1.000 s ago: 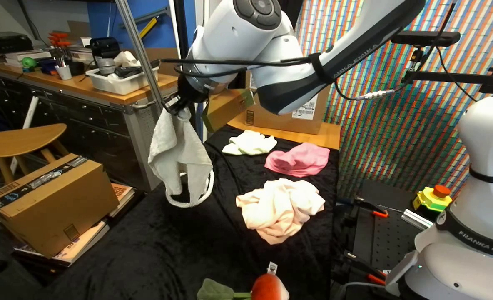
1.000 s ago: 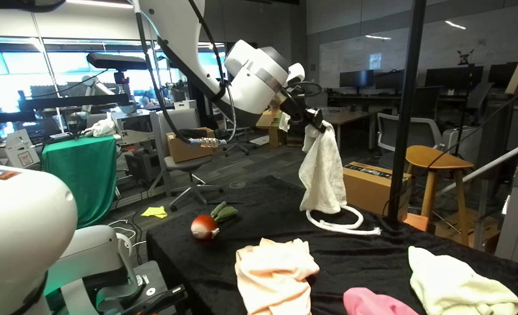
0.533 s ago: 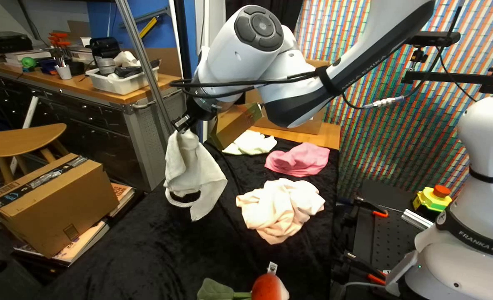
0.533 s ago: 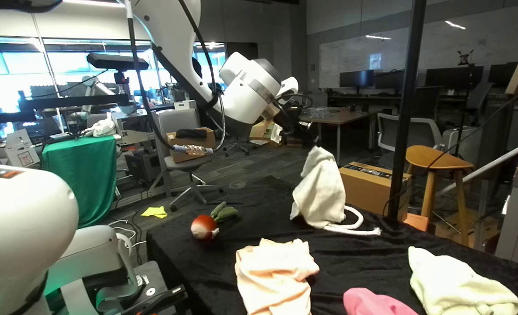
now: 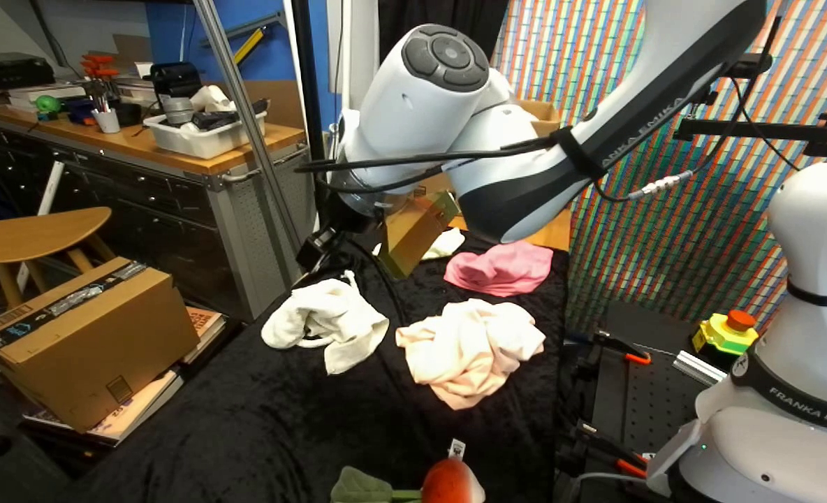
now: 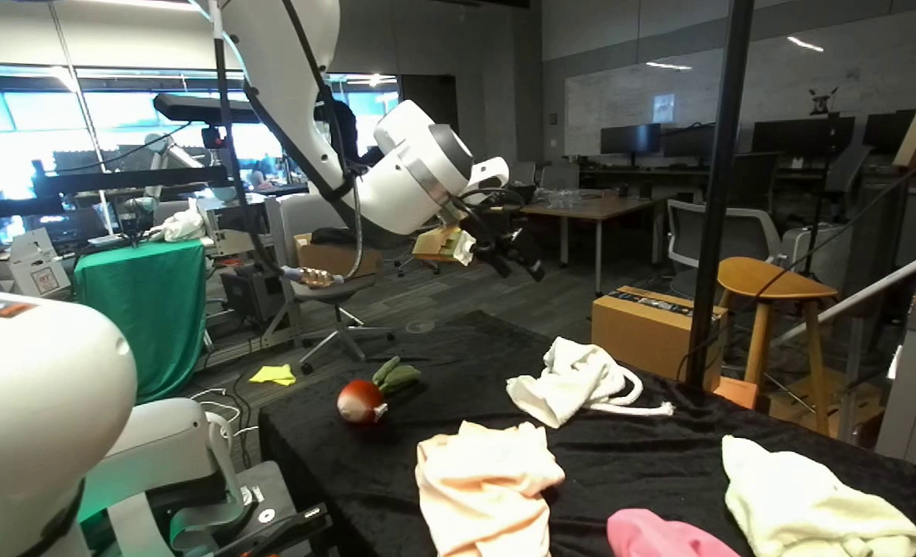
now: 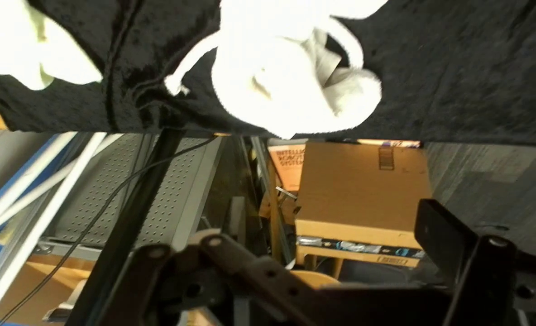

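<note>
Your hand (image 6: 517,267) stands spread, holding nothing, raised apart from the white cloth (image 6: 570,379), which lies crumpled on the black-covered bench (image 5: 246,419). Setting it down looks done; backing away seems all that's left. Beyond lie a peach cloth (image 5: 469,349) and a pink cloth (image 5: 501,269).

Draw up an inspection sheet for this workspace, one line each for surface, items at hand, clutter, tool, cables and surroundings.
Surface: black cloth, creased.
Items at hand: white cloth, lying crumpled on the black cloth, with a white cord trailing from it.
Clutter: peach cloth, pink cloth, pale green cloth and a red-and-white toy vegetable.
Tool: open, holding nothing, above the white cloth and apart from it.
Cables: black cables looping beside the arm.
Surroundings: cardboard box on books, wooden stool, yellow housing with a red button.
</note>
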You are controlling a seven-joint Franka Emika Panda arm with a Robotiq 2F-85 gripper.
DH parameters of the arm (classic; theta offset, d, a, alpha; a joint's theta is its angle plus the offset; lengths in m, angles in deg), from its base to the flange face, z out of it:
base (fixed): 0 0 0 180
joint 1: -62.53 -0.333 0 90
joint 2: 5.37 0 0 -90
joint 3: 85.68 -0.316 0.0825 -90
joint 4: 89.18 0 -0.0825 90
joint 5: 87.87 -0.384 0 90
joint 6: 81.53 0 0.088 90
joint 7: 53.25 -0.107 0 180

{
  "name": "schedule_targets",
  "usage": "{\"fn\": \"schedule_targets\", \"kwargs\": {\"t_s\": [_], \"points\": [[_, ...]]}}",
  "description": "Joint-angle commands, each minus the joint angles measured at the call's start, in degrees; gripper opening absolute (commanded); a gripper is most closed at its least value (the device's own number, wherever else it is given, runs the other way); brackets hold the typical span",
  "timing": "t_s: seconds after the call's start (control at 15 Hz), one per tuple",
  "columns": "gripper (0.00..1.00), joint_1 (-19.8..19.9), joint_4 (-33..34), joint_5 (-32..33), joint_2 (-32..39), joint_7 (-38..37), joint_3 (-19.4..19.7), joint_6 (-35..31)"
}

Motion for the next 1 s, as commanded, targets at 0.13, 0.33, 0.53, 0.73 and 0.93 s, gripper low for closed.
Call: {"fn": "schedule_targets", "kwargs": {"t_s": [0.13,0.33,0.53,0.73,0.93], "points": [[1.00,7.90,-9.92,-16.56,-10.41,20.11,-16.77,4.61],[1.00,14.71,-11.10,-30.09,-9.81,31.41,-29.22,9.61],[1.00,21.78,-9.40,-41.85,-7.76,42.61,-40.27,16.84],[1.00,27.70,-6.84,-48.60,-5.03,52.04,-47.53,24.92],[1.00,32.71,-5.37,-48.56,-2.27,55.00,-51.72,28.39]]}}
